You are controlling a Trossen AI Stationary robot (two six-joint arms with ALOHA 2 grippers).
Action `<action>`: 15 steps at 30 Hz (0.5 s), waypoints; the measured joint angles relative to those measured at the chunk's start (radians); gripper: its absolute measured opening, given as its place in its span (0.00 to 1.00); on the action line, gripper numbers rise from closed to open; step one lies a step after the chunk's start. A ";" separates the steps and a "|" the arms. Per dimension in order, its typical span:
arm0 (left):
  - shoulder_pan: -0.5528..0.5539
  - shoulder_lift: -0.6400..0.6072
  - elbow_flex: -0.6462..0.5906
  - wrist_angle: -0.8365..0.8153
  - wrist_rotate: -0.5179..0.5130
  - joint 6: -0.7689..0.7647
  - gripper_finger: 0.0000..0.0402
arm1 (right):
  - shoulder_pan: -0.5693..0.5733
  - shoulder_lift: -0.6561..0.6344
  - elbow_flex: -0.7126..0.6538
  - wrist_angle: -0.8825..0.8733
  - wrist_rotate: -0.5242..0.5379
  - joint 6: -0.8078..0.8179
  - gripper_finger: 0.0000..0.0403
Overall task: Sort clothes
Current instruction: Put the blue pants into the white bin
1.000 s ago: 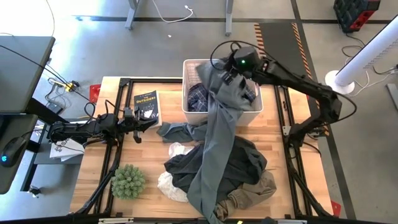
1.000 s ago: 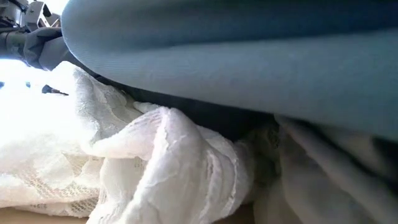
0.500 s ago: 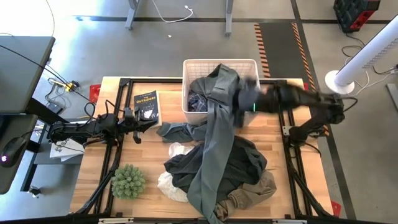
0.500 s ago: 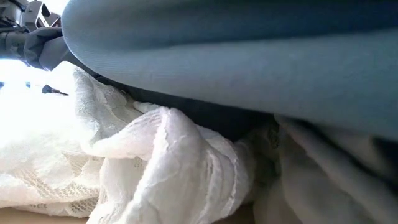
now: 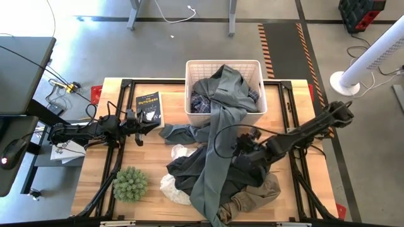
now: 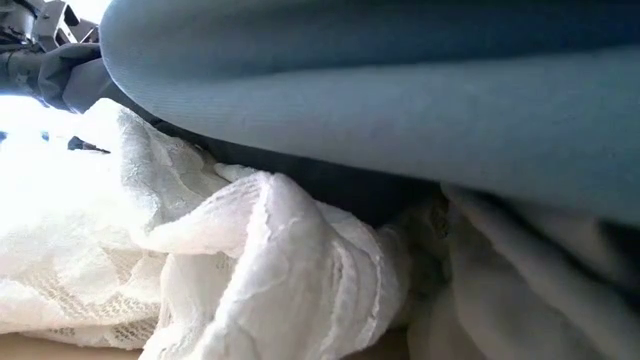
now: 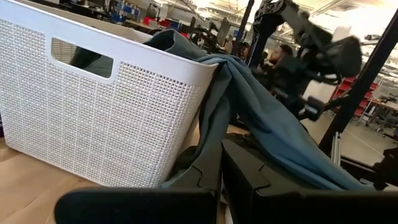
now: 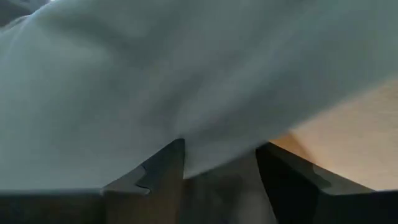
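Long grey garment (image 5: pixel 218 142) drapes from inside white basket (image 5: pixel 192 66) over front wall, down across table (image 5: pixel 154 154) onto clothes pile at table's middle and front. Plaid shirt (image 5: pixel 201 101) inside basket. Dark grey piece (image 5: pixel 186 167) under long garment; white lace piece (image 5: pixel 173 186) at pile's left; khaki trousers (image 5: pixel 255 192) at front right. Right gripper (image 5: pixel 243 151) low over pile, fingers (image 8: pixel 152 171) spread, grey fabric pressed against them. Left gripper (image 5: pixel 140 125) rests at table's left, near book (image 5: pixel 148 106); fingers shut. Green plant (image 5: pixel 130 183) at front left.

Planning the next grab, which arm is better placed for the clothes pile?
The right: its end effector is over the dark grey pile, fingers apart. The left end effector waits beside the book.
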 joint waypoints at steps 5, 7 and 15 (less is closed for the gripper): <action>0.000 0.000 0.000 0.000 -0.002 0.002 0.02 | -0.084 -0.001 -0.183 0.382 -0.048 0.016 0.63; 0.000 0.000 0.000 0.000 -0.003 0.002 0.02 | -0.121 -0.001 -0.260 0.590 -0.075 -0.019 0.70; 0.000 0.000 0.000 0.001 -0.007 -0.004 0.02 | -0.262 0.076 -0.417 1.067 -0.100 -0.064 0.78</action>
